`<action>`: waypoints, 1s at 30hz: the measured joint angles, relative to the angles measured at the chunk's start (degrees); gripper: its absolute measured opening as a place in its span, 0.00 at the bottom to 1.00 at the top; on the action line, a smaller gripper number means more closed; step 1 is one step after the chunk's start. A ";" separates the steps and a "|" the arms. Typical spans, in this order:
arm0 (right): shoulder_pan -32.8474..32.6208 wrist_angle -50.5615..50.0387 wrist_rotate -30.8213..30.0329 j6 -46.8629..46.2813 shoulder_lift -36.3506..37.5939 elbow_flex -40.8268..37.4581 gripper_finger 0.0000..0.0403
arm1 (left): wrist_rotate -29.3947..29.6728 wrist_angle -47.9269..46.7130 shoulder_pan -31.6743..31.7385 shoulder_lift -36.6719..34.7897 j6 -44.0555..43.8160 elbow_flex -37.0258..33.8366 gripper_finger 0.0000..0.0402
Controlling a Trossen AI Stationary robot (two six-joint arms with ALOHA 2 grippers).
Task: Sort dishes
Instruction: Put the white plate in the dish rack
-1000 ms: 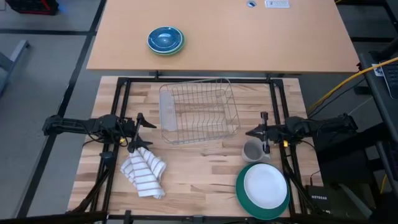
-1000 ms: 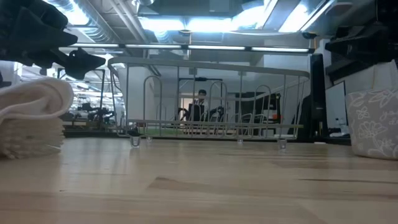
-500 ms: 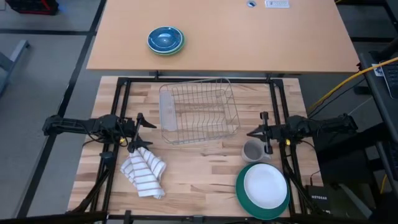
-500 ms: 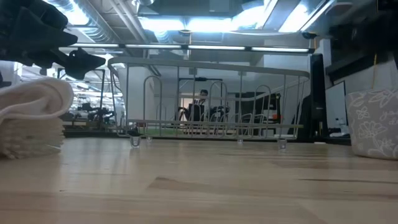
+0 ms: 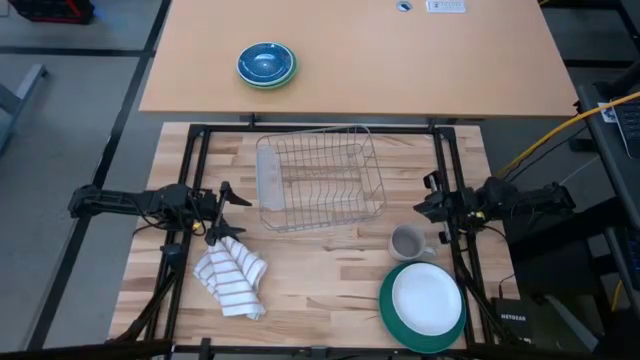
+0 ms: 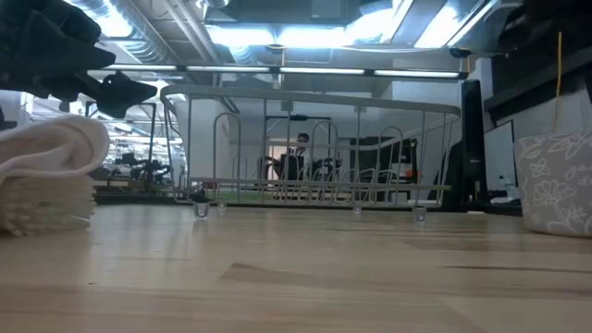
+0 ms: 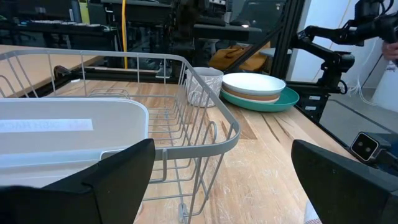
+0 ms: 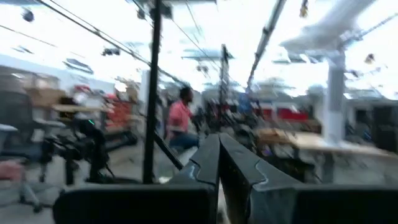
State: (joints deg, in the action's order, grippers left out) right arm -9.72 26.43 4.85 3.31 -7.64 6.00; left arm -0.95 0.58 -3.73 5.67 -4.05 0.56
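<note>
The three plates are stacked at the table's near right: the small white plate (image 5: 427, 294) on the tan one (image 7: 252, 97), which rests on the dark green one (image 5: 392, 312). My left gripper (image 5: 234, 214) is open and empty, left of the wire dish rack (image 5: 318, 178); its fingers (image 7: 118, 177) frame the rack's corner. My right gripper (image 5: 424, 204) is shut and empty at the table's right side, beyond the grey mug (image 5: 405, 242). In the right wrist view its fingers (image 8: 219, 155) meet and point out into the room.
A striped towel (image 5: 232, 278) lies crumpled near my left gripper. The mug stands between the rack and the plates. Blue bowls stacked on green (image 5: 266, 64) sit on the far table. A black frame (image 5: 446, 170) borders the work surface. People show in the room beyond.
My right gripper has drawn back toward the table's right edge, away from the mug, and has turned at the wrist and tipped up; it has left the low view's upper right. Nothing on the table has moved.
</note>
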 joint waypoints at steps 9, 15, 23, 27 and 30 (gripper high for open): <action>-0.01 6.61 2.28 2.95 -1.66 0.00 0.10 | 0.01 0.01 0.02 0.00 0.00 -0.01 0.92; -0.02 6.52 4.81 4.75 -7.86 2.67 0.31 | 0.02 0.02 0.02 0.00 0.00 -0.02 0.92; -0.02 2.07 17.17 11.97 -20.36 15.55 0.44 | 0.01 0.02 0.02 0.00 0.00 0.00 0.92; -0.07 -15.73 20.23 12.02 -25.62 25.08 0.43 | 0.00 0.02 0.00 0.00 0.00 -0.02 0.92; -0.07 -33.43 20.24 12.00 -30.00 32.73 0.42 | 0.02 0.02 0.02 0.00 0.02 -0.01 0.92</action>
State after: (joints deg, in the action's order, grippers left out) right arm -9.78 -7.00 25.09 15.31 -37.64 38.73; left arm -0.93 0.60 -3.71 5.67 -4.04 0.55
